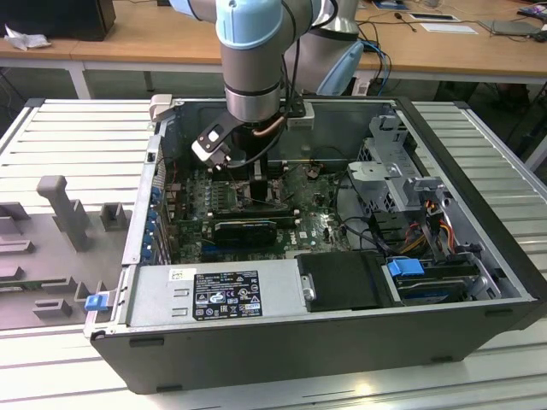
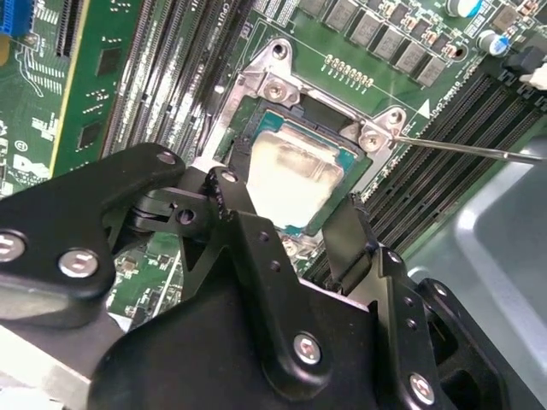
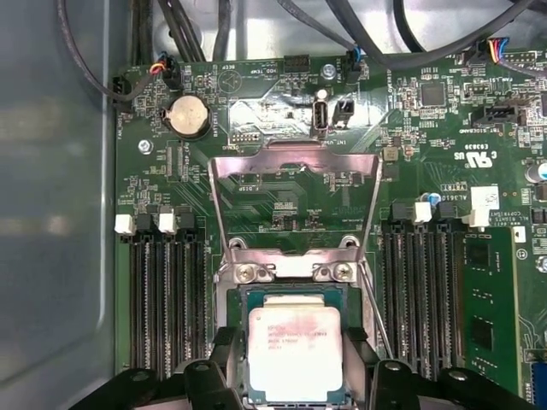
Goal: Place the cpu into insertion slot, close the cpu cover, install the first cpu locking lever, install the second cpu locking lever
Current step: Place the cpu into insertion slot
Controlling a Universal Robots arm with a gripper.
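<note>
Ribbed metal worktop [image 1: 77, 128], wooden desks [image 1: 145, 38] beyond.
The pale slatted surface spans the scene under even light; grey moulded fixtures [image 1: 60, 213] lie at the exterior view's left. The far desks, on white legs [image 1: 82, 82], carry what may be papers [image 1: 449, 27].

The computer case [image 1: 282, 350] is lit evenly from above in the exterior view, its interior left in shadow. The cpu [image 2: 295, 175] is washed pale by glare in the second wrist view; a sheen is caught on the motherboard [image 3: 273, 111] in the first wrist view.
</note>
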